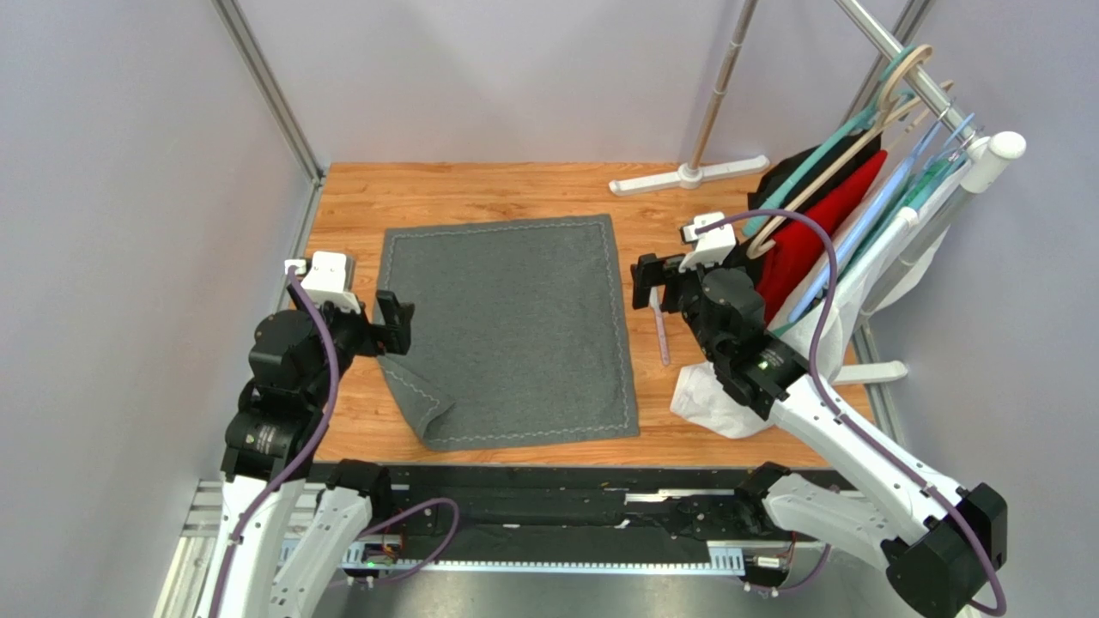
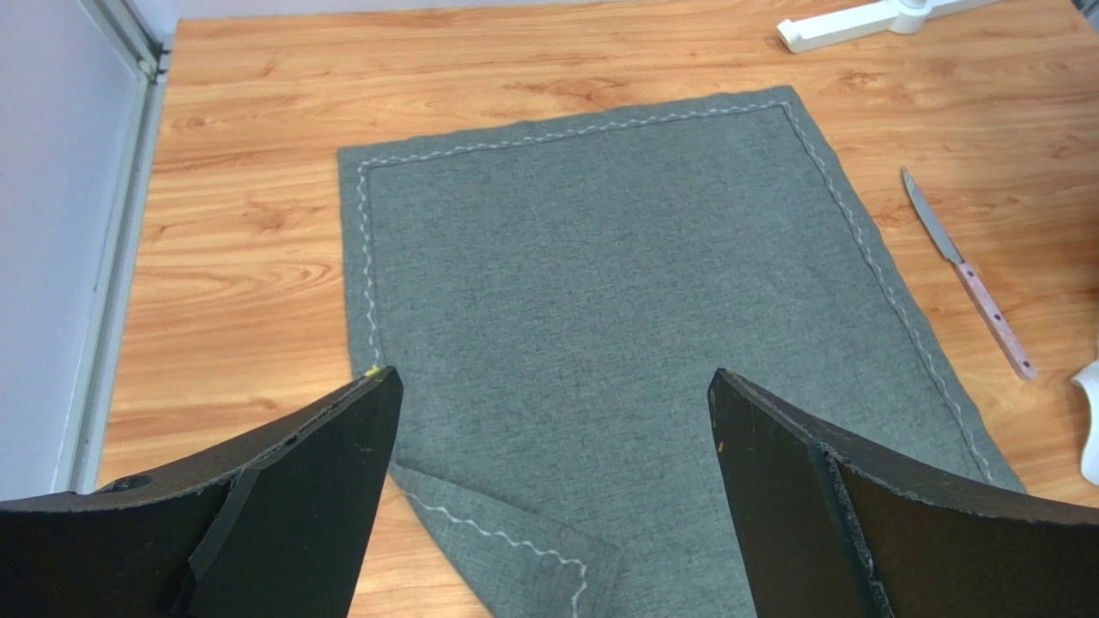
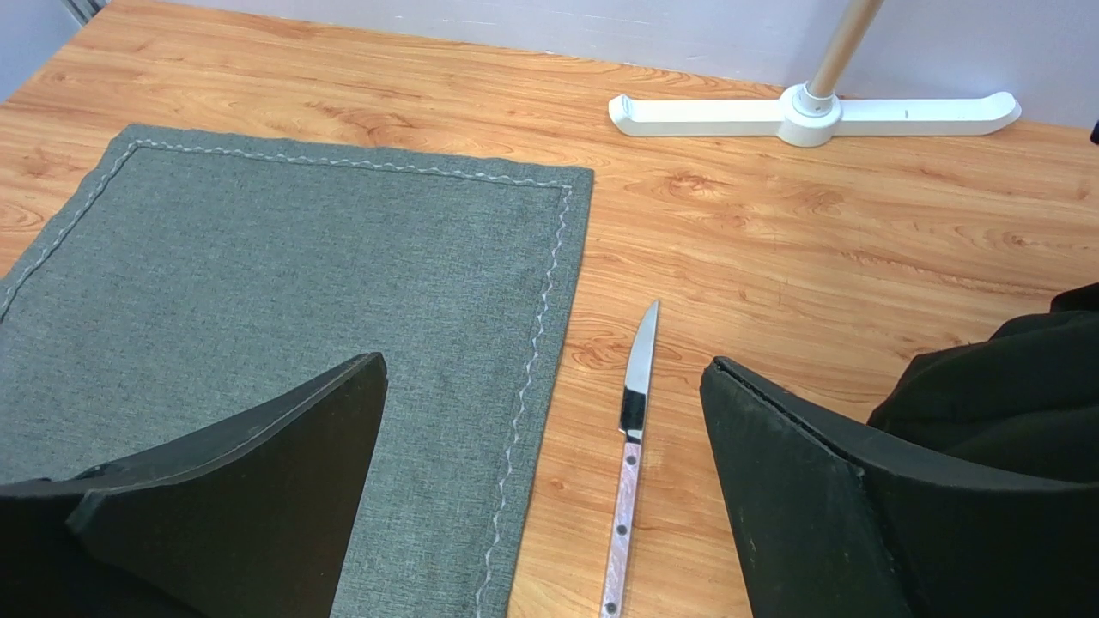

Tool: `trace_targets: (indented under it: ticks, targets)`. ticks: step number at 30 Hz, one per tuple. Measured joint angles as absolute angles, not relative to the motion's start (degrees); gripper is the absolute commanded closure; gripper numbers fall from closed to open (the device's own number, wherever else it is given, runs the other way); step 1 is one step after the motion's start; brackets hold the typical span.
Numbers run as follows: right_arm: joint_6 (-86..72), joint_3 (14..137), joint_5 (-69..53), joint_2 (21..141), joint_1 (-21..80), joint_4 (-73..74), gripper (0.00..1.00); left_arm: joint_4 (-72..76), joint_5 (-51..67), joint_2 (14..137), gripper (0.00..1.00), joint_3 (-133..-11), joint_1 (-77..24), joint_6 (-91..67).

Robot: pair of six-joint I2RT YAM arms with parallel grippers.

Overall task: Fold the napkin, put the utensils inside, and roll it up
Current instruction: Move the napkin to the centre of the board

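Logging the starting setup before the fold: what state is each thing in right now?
napkin: spread flat, near-left corner folded over.
knife: lying on the table, right of the napkin, not touching it.
left gripper: jaws open, empty.
right gripper: jaws open, empty.
red garment: hanging up.
white cloth: crumpled.

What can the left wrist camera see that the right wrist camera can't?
Only the left wrist camera: the napkin has its near corner flipped over. Only the right wrist camera: the pole on the white base, and a black cloth. Both: the napkin, the knife, the table, a bit of the white base, and open fingers, of the left end effector or the right end effector.
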State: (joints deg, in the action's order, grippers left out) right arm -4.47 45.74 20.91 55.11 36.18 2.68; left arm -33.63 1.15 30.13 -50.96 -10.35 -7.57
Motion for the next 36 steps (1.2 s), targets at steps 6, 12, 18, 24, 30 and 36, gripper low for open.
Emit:
trace_targets:
  ticks: [6, 12, 18, 24, 30, 36]
  targets:
    - [-4.62, 45.74, 20.91, 55.07, 35.94, 2.7, 0.02, -33.63, 1.19, 30.61, 0.01, -50.96, -10.33, -7.57]
    - [-4.69, 45.74, 20.91, 55.07, 35.79, 2.68, 0.02, -33.65, 1.26, 31.27, 0.01, -50.96, -10.33, -7.55]
    - [-4.71, 45.74, 20.86, 55.07, 35.55, 2.7, 0.04, -33.65, 1.48, 31.31, 0.02, -50.96, -10.35, -7.4]
    - [-5.5, 45.74, 17.85, 55.86, 35.55, 2.72, 0.07, -33.56, 1.67, 32.25, 0.09, -50.96, -10.35, -11.22]
    - [-7.88, 45.98, 12.84, 61.82, 38.61, 2.7, 0.08, -28.91, -1.02, 35.66, 0.11, -46.41, -15.9, -19.99]
    - [-11.62, 46.13, 8.14, 64.62, 39.9, 2.42, 0.08, -33.95, -14.87, 44.01, 0.12, -45.21, -27.94, -25.69]
